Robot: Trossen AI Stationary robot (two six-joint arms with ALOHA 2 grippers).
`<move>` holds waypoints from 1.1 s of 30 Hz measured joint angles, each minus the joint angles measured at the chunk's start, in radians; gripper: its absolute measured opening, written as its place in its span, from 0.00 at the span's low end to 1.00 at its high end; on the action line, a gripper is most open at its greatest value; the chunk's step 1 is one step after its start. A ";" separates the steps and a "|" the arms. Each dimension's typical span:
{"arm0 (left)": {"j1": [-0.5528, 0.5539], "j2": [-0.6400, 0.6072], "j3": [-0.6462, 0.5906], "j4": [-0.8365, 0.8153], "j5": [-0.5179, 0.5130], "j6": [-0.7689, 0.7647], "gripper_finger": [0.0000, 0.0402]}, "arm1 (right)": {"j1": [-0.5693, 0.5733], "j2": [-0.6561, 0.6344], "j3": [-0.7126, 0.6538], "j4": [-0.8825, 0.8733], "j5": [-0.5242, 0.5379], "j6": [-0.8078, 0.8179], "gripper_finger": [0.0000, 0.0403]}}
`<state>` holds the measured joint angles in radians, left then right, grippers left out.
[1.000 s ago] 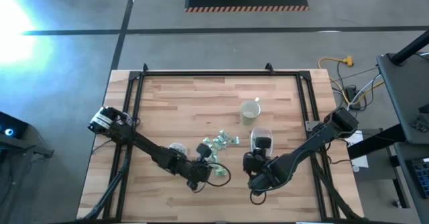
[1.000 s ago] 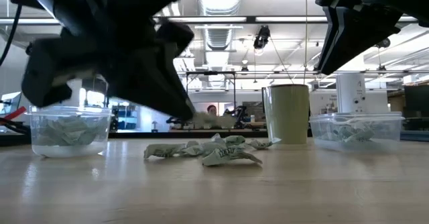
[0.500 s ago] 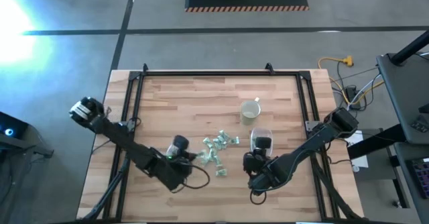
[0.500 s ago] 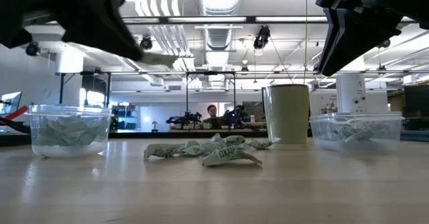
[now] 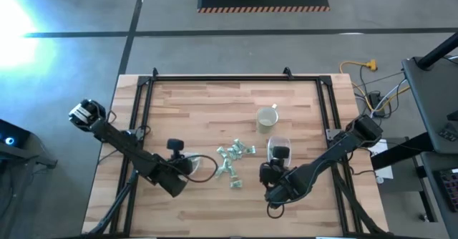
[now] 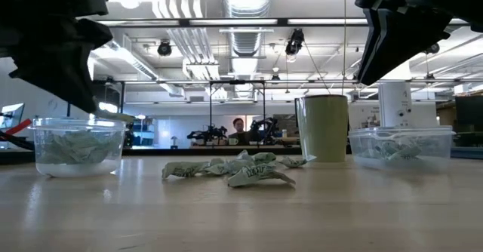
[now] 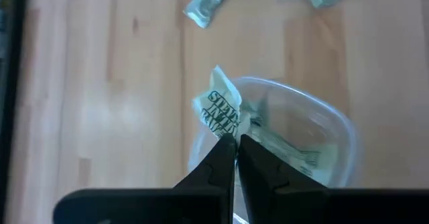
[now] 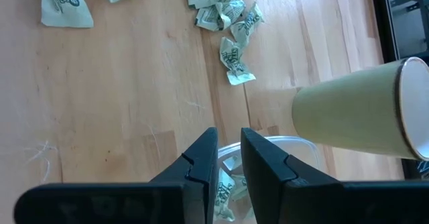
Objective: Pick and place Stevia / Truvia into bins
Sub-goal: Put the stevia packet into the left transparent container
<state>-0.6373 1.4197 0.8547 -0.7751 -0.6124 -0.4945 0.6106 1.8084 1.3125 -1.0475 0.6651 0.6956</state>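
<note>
The left tool (image 7: 236, 142) pinches one Stevia packet (image 7: 218, 111) right over the round bin (image 7: 295, 140) — ready to drop it in. More packets (image 5: 232, 160) lie mid-bench. The right tool (image 8: 228, 147), slightly apart and empty, waits over the other bin (image 6: 400, 148).

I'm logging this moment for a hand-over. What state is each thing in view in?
Left gripper: shut on a pale green and white paper sweetener packet, above the round clear plastic tub.
Round clear plastic tub: upright, holding packets.
Right gripper: open, empty, above the rounded-rectangular clear plastic tub.
Rounded-rectangular tub: upright, holding packets.
Pale cream mug: upright.
Loose sweetener packets: lying crumpled on the wooden table.
</note>
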 joint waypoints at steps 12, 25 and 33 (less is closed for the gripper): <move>0.000 -0.003 0.000 -0.044 0.110 -0.111 0.00 | 0.000 0.000 0.000 0.005 0.000 0.000 0.14; -0.007 -0.003 0.000 -0.050 0.147 -0.180 0.00 | 0.000 0.000 0.000 0.008 0.000 0.000 0.14; -0.007 -0.003 0.000 -0.050 0.133 -0.172 0.00 | 0.000 0.000 0.000 0.011 0.001 0.000 0.14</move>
<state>-0.6445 1.4166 0.8547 -0.8246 -0.4797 -0.6666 0.6106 1.8084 1.3125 -1.0370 0.6658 0.6952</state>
